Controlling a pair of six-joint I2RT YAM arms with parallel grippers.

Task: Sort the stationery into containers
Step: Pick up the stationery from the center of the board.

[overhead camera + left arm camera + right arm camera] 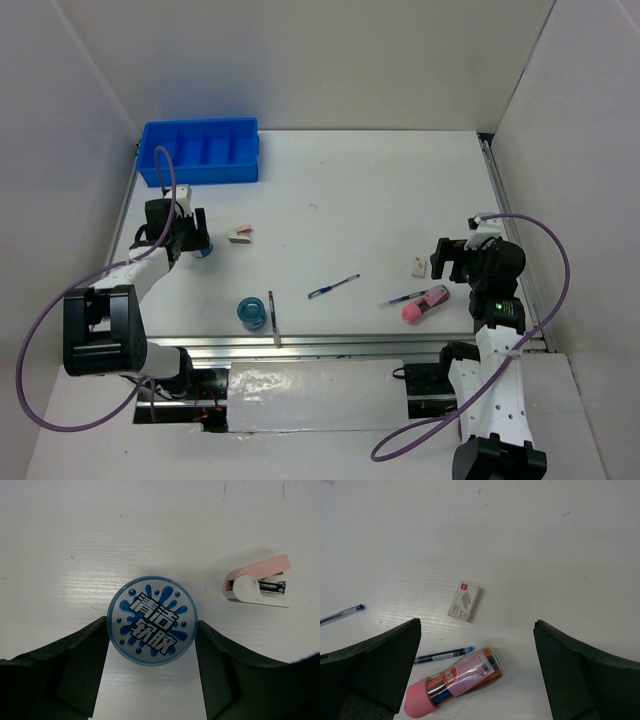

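The white desk carries a blue tray; near the tray lie a gel jar and pink stapler, farther off a pink tube.

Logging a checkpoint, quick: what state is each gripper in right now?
Left gripper: closing on the gel jar, fingers touching both its sides.
Right gripper: open, holding nothing.

White table w/ 3 walls
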